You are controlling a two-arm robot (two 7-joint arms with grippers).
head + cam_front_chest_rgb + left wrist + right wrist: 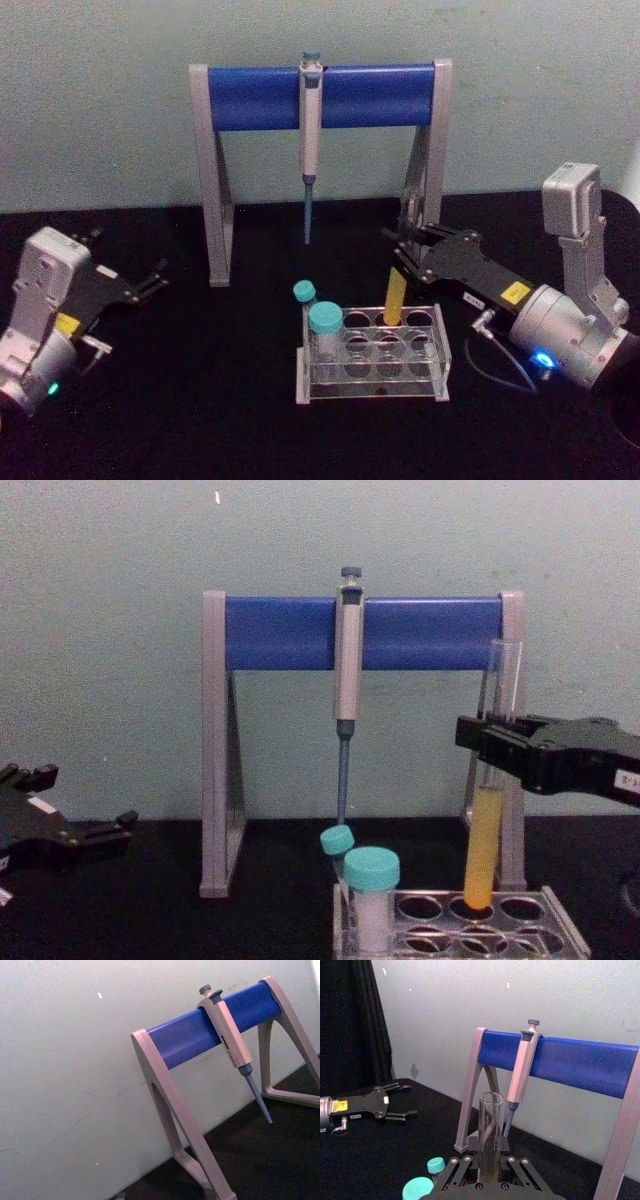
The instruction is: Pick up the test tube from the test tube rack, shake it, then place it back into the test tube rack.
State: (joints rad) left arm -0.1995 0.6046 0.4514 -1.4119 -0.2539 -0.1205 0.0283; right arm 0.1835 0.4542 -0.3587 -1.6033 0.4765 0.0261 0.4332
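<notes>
One test tube [484, 840] pinched in right tool [492, 745], base just above rack [440, 350]; left tool [152, 280] spread.

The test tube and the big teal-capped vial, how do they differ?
The test tube is tall, thin, uncapped and holds yellow liquid; the big vial is short, wide and teal-capped. The right claw grips the test tube; no claw touches the big vial. Both are upright at the test tube rack. The left claw sits open, apart.

No legible txt; yellow stickers [515, 293] on left pincer [152, 280] & right pincer [402, 258] can't be read.
</notes>
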